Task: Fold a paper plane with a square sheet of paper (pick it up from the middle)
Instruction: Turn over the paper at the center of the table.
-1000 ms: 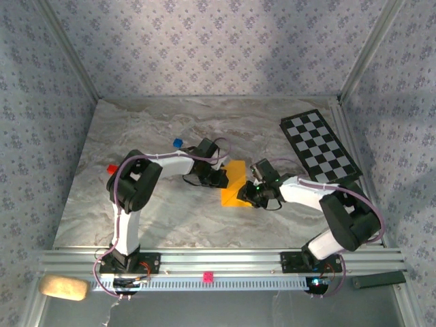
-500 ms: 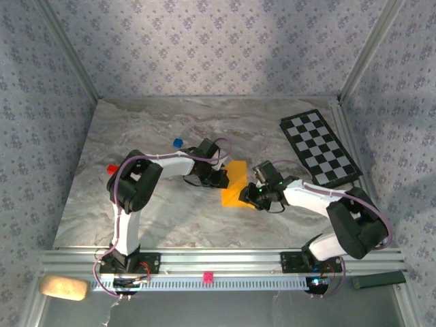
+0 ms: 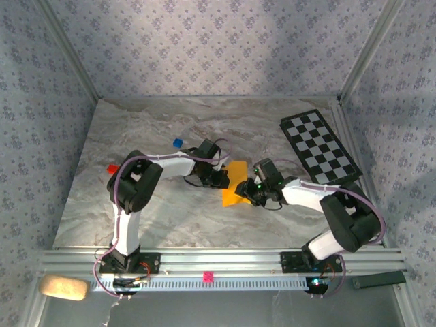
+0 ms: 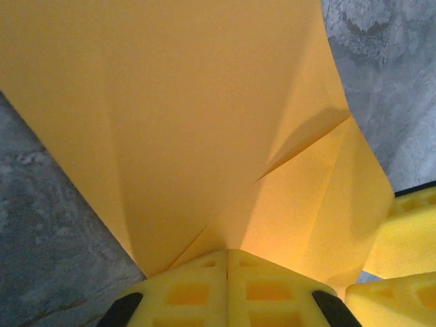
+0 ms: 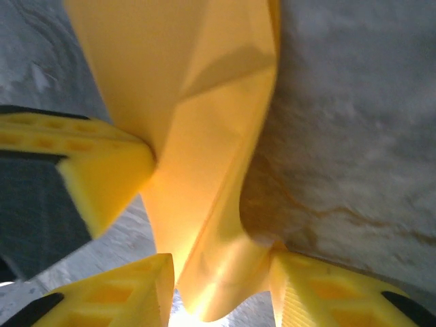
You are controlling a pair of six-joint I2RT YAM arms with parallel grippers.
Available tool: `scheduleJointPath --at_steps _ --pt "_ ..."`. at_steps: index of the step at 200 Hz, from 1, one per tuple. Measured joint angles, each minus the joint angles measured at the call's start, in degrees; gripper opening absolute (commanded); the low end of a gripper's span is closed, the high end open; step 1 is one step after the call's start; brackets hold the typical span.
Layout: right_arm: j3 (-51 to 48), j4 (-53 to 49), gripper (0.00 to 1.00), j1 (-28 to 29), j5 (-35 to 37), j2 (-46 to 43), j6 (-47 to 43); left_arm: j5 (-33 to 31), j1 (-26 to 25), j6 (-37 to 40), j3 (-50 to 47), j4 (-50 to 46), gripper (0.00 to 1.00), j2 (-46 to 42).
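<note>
The square sheet of paper (image 3: 236, 184), orange-yellow and creased into a smaller angular shape, sits mid-table between both grippers, partly lifted and buckled. My left gripper (image 3: 221, 178) is at its left edge. In the left wrist view, the yellow fingers (image 4: 228, 262) are shut on the paper (image 4: 204, 122), which fans out ahead with diagonal creases. My right gripper (image 3: 248, 192) is at the paper's right side. In the right wrist view its jaws (image 5: 221, 262) stand apart, with a curled fold of the paper (image 5: 197, 136) hanging loosely between them. The left gripper's fingers (image 5: 88, 163) show at the left of that view.
A black-and-white checkered board (image 3: 319, 148) lies at the back right. A small blue cube (image 3: 178, 143) sits behind the left gripper, and a red cube (image 3: 111, 168) lies at the far left. Bare marbled table (image 3: 170, 211) spreads in front of the paper.
The right gripper's jaws have widened and it has pushed in toward the left gripper. The paper has buckled from a flat rectangle into a narrower, raised shape. The left gripper kept its hold.
</note>
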Motion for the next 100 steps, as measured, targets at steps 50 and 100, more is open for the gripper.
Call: scheduleJointPath --at_steps 50,100 --pt "2.16 2.67 0.46 -2.82 -2.86 1.9 -1.29 0.0 0.0 0.0 0.0 0.0 0.05 0.0" --pt "2.69 4.17 0.45 -5.55 -3.87 3.02 -2.47 0.0 0.0 0.0 0.0 0.0 0.05 0.0"
